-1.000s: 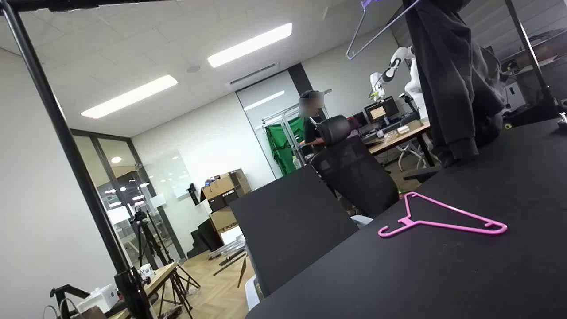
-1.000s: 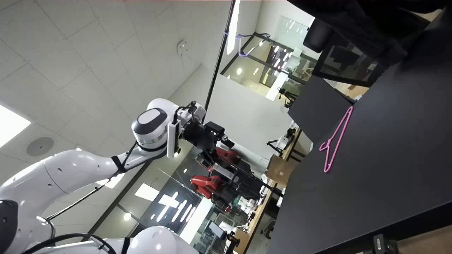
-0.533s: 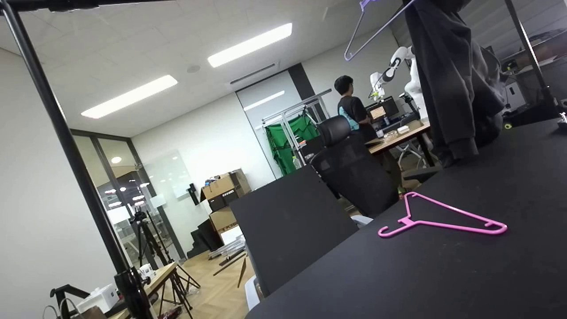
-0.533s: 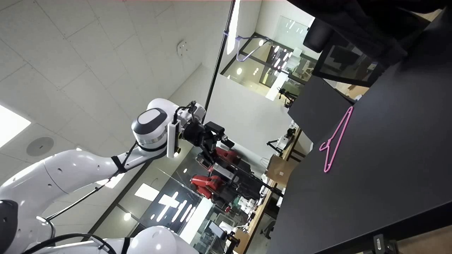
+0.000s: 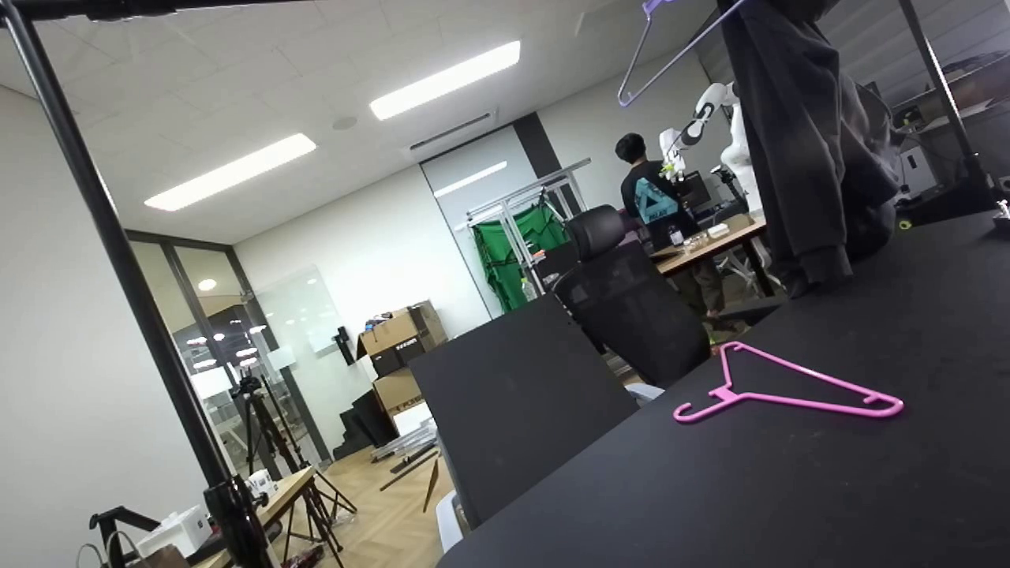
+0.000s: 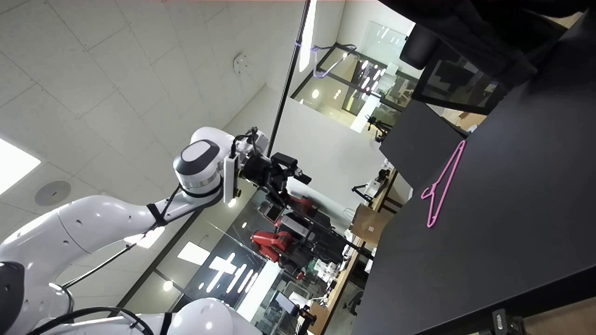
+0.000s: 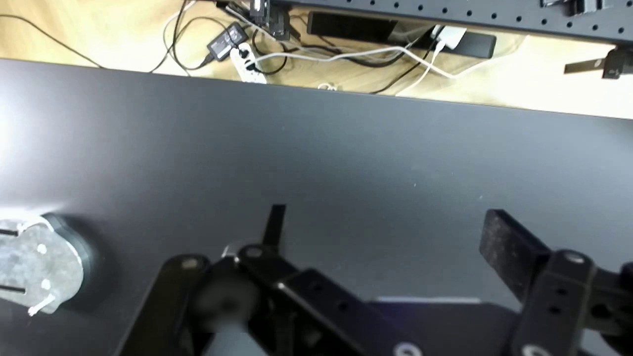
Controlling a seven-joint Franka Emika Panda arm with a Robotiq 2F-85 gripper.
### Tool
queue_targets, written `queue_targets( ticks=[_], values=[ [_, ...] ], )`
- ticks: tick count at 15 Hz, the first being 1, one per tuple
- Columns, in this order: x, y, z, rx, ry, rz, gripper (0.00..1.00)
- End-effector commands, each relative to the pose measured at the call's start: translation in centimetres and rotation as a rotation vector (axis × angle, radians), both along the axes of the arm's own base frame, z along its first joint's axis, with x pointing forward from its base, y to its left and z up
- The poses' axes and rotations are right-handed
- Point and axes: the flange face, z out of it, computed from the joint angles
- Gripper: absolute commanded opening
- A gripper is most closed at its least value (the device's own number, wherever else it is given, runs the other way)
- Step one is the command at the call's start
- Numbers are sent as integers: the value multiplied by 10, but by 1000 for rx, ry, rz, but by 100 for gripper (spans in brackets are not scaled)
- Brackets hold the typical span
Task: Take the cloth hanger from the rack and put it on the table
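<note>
Claw spread, purple hanger well apart

The thin purple hanger hangs from the rack, higher than the table.

The plain black tabletop has a bright pink hanger on it and a violet cloth hanger above it.
</note>
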Motion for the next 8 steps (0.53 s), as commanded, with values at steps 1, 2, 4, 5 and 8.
queue_targets(
  ticks=[1,2,4,5,8],
  values=[
    [37,-20,33,-13,-158,-27,100],
    [47,-25,43,-21,-212,-28,100],
    [69,-37,65,-43,-331,-39,100],
    [80,-44,76,-55,-391,-51,100],
    [113,-66,112,-98,-574,-106,100]
  ],
)
